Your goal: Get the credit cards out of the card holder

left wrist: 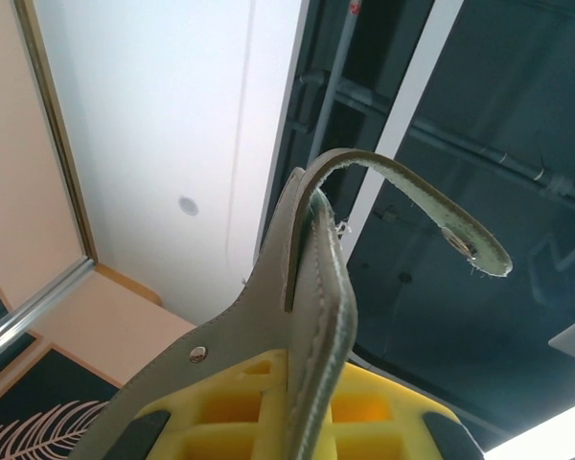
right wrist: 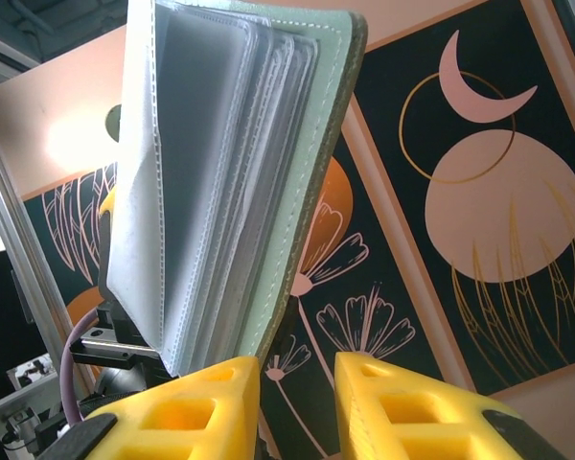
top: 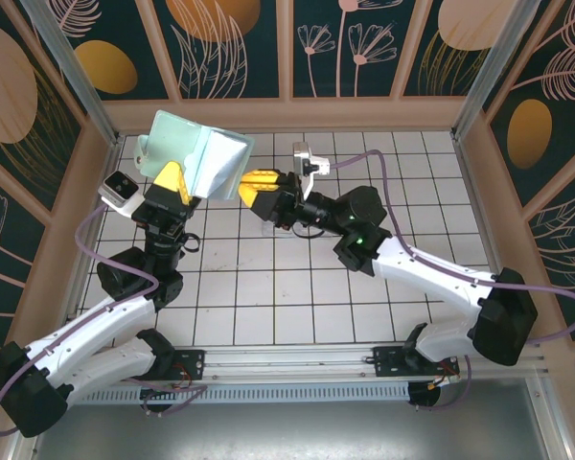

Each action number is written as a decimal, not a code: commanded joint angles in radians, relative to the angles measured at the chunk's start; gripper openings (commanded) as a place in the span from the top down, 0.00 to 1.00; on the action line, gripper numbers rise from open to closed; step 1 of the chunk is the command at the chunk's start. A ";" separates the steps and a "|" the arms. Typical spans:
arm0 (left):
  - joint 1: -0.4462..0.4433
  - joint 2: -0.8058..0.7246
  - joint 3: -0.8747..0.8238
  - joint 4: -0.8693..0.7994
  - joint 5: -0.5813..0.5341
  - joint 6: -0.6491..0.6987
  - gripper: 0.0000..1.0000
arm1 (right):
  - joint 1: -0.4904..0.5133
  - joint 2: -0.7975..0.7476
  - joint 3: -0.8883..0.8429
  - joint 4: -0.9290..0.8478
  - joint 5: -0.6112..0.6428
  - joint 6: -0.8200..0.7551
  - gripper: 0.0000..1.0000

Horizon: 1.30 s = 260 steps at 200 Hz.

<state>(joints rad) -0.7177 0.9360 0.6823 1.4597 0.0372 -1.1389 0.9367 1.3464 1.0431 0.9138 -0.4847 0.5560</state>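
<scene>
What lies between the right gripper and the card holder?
Nothing: in the right wrist view the card holder sits at the tips of the right gripper, no object between them; contact unclear.

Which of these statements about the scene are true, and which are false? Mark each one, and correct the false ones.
1. The grey-green leather bifold card holder is held up above the white tiled table. True.
2. The left end effector is closed on the card holder's edge. True.
3. The right end effector is gripping a black card. False: its jaws stand apart, with nothing between them.
4. The card holder is folded shut. False: it hangs open, and its clear plastic sleeves are showing.
</scene>
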 commanded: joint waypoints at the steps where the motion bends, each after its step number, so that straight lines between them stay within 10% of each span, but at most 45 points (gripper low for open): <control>1: 0.003 0.000 0.031 0.045 0.025 -0.026 1.00 | 0.001 0.013 0.062 0.061 -0.027 0.005 0.73; 159: 0.002 -0.032 0.034 0.004 0.032 0.013 1.00 | 0.001 -0.027 0.036 0.063 -0.010 -0.003 0.64; 260: 0.002 -0.016 0.036 0.014 0.037 -0.005 1.00 | 0.002 0.037 0.090 0.140 -0.078 0.021 0.77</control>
<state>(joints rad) -0.7177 0.9222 0.6937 1.4292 0.0521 -1.1309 0.9367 1.3682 1.0924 0.9600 -0.5251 0.5636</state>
